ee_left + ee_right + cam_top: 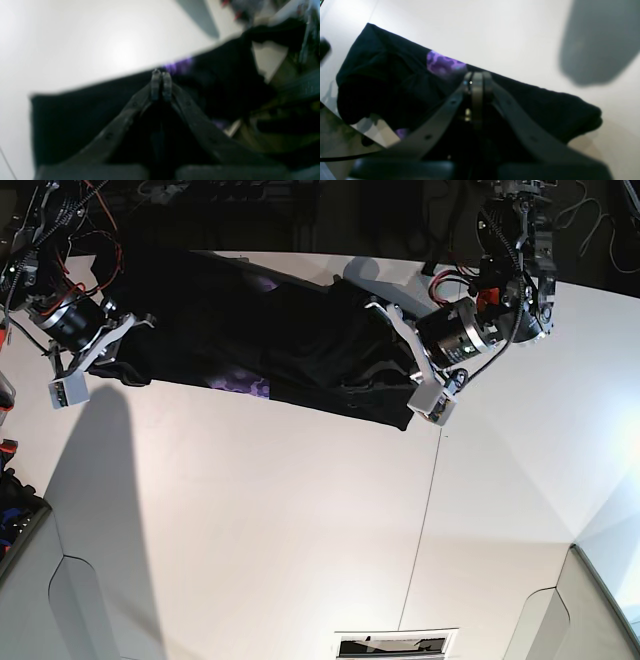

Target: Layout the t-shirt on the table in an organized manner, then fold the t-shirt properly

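The black t-shirt (290, 330) hangs stretched in a long band between both arms over the far part of the white table (300, 510). My left gripper (161, 83) is shut on the shirt's upper edge beside a blurred purple patch (178, 66); in the base view it is at the right (374, 310). Close to the purple patch (443, 63), my right gripper (477, 83) is shut on the same edge; in the base view it is at the left (148, 322). The shirt (545, 105) sags in folds below both grips. No orange print shows.
A thin dark seam (425, 510) runs across the table toward the front. Motors and red and black cables (85, 240) sit at the far corners behind the arms. Grey panels (595, 610) cut in at both near corners, and a small label (395, 643) lies at the front edge.
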Available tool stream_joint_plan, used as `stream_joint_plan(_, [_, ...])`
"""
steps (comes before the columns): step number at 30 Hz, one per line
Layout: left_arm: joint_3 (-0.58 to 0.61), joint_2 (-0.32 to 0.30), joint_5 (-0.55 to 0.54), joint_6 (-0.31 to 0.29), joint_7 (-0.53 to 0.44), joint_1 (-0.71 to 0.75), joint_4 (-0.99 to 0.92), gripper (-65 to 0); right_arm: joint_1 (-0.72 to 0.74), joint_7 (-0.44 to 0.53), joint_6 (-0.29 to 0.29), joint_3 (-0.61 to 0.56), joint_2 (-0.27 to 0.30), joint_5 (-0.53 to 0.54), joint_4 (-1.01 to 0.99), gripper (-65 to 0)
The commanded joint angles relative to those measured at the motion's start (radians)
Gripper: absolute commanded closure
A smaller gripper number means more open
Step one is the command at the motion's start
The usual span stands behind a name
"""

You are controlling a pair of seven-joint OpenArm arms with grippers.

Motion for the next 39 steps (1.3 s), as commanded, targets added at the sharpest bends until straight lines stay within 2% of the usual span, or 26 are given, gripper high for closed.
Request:
stream_joint_plan(1, [0.005,0.000,-0.004,-0.009,-0.019,0.005,0.007,0.0,0.010,0.021,0.007,0.005,0.011,0.015,0.019,0.0])
stream_joint_plan(7, [0.085,0.000,0.130,-0.009,-0.156,0.015,-0.145,0.0,0.010,0.020,0.006,0.024,0.011,-0.013,0.019,0.0])
stream_joint_plan(9, [0.103,0.000,0.142,-0.009,-0.178,-0.001,-0.220,0.0,0.010,0.022,0.006,0.053,0.011,0.002,0.019,0.0])
stream_joint_plan(14, [0.108,0.000,0.130,-0.009,-0.192,-0.038,-0.283,0.0,0.010,0.020,0.006,0.152,0.011,0.031,0.019,0.0])
stream_joint_plan(18, [0.108,0.003,0.131,-0.009,-0.193,-0.056,-0.283,0.0,0.009,-0.024,0.006,0.238,0.016,0.069,0.019,0.0])
stream_joint_plan(23, [0.108,0.002,0.174,-0.009,-0.193,-0.099,-0.283,0.0,-0.015,-0.053,0.006,0.345,0.074,0.114,0.019,0.0])
stream_joint_plan(27, [0.105,-0.004,0.210,-0.009,-0.192,-0.126,-0.284,0.0,-0.111,-0.053,0.006,0.359,0.131,0.116,0.019,0.0])
stream_joint_plan(35, [0.098,-0.003,0.175,-0.009,-0.192,-0.134,-0.283,0.0,-0.243,-0.051,0.006,0.358,0.133,0.116,-0.028,0.0])
stream_joint_plan(39, [0.098,-0.003,0.141,-0.009,-0.188,-0.134,-0.283,0.0,-0.239,-0.035,0.007,0.356,0.133,0.122,-0.130,-10.3])
